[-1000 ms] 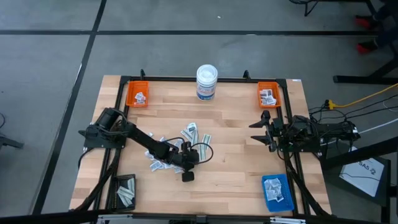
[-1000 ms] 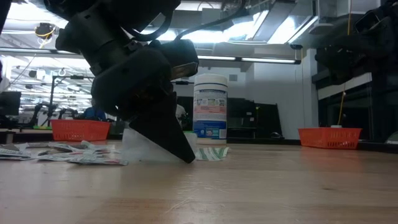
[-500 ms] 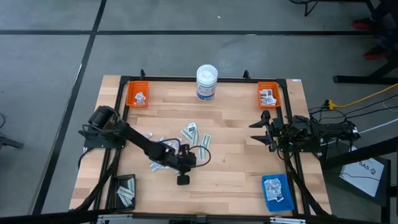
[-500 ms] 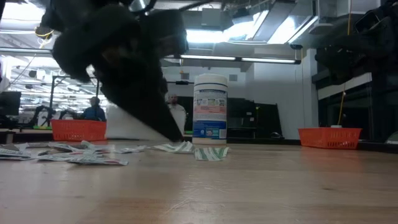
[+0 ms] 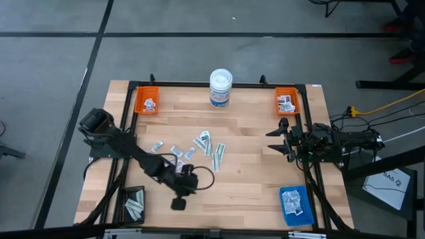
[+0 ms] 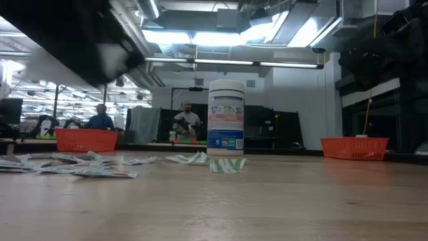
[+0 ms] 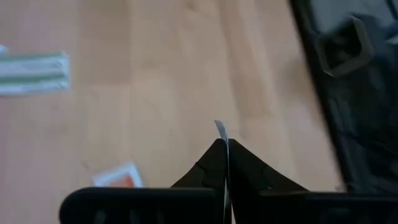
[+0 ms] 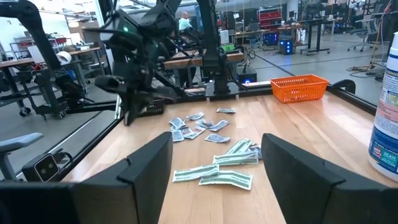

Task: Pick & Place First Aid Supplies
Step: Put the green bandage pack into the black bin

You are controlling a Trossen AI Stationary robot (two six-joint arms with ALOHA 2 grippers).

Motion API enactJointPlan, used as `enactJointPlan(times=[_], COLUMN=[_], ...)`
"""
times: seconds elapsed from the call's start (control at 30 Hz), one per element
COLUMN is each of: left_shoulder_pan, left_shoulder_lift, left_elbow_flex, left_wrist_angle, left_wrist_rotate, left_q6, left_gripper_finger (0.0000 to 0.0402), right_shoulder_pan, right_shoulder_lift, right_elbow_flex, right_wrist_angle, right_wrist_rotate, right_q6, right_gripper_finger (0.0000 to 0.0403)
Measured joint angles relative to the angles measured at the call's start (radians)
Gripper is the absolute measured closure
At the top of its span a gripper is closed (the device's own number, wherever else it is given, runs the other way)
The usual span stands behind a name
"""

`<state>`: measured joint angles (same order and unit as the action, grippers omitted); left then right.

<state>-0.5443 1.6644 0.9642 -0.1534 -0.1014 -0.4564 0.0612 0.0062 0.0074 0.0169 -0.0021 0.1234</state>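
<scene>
my left claw (image 7: 222,163) pinches one packet (image 7: 221,132) edge-on, lifted off the bench (image 5: 252,172) for carrying; right claw (image 8: 214,163) waits spread.

Both arms are dark, jointed links. The left gripper (image 7: 225,163) has black tapered fingers (image 7: 249,174). The right gripper (image 8: 216,163) has broad black fingers (image 8: 149,163). A black cable loops beside the left wrist.
</scene>
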Motion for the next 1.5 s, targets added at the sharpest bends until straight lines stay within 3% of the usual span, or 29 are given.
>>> enactJointPlan(times=[0.17, 0.47, 0.9, 1.17, 1.5], left_shoulder_pan=[-0.072, -0.218, -0.408, -0.495, -0.502], left_shoulder_lift=[-0.066, -0.137, -0.141, -0.141, -0.141], left_elbow_flex=[0.001, 0.001, 0.001, 0.001, 0.002], left_wrist_angle=[-0.109, -0.331, -0.337, -0.355, -0.504], left_wrist_rotate=[0.051, 0.125, 0.331, 0.36, 0.338], left_q6=[-0.081, -0.376, -0.775, -0.948, -1.069], left_gripper_finger=[0.04, 0.0399, 0.04, 0.0398, 0.0388], right_shoulder_pan=[0.0, 0.0, 0.0, 0.0, 0.0], right_shoulder_lift=[0.0, 0.0, 0.0, 0.0, 0.0], right_elbow_flex=[0.0, 0.0, 0.0, 0.0, 0.0], right_wrist_angle=[0.0, 0.0, 0.0, 0.0, 0.0], right_wrist_rotate=[0.0, 0.0, 0.0, 0.0, 0.0], right_q6=[0.0, 0.0, 0.0, 0.0, 0.0], right_gripper_finger=[0.0158, 0.0158, 0.0158, 0.0158, 0.0158])
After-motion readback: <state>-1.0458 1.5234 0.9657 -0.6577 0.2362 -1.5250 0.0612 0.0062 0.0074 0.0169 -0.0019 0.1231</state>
